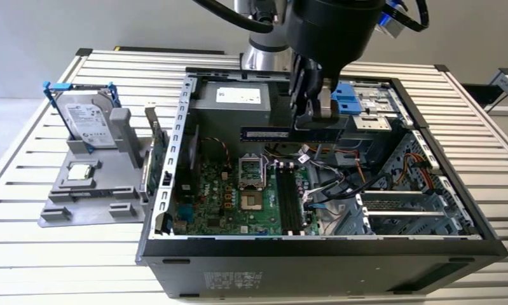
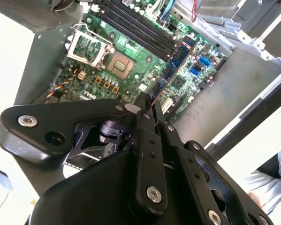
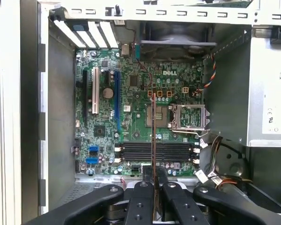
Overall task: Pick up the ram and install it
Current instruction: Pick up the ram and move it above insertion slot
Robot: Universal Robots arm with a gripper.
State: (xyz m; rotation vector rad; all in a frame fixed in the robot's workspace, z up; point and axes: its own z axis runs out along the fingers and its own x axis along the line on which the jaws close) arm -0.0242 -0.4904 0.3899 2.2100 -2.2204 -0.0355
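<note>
Exterior view: end effector (image 1: 316,124) clamped on ram (image 1: 271,134), long axis level, above motherboard (image 1: 215,194).

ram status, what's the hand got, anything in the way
Hand shut on ram, held level above open case. Not yet in memory slots. Loose cables beside slots.

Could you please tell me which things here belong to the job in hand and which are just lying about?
Job: long, thin dark blue-green ram stick; black gripper shut on it; long black memory slots; green motherboard.
Lying about: silver hard drive in blue frame; green expansion card; grey plastic stand.
</note>
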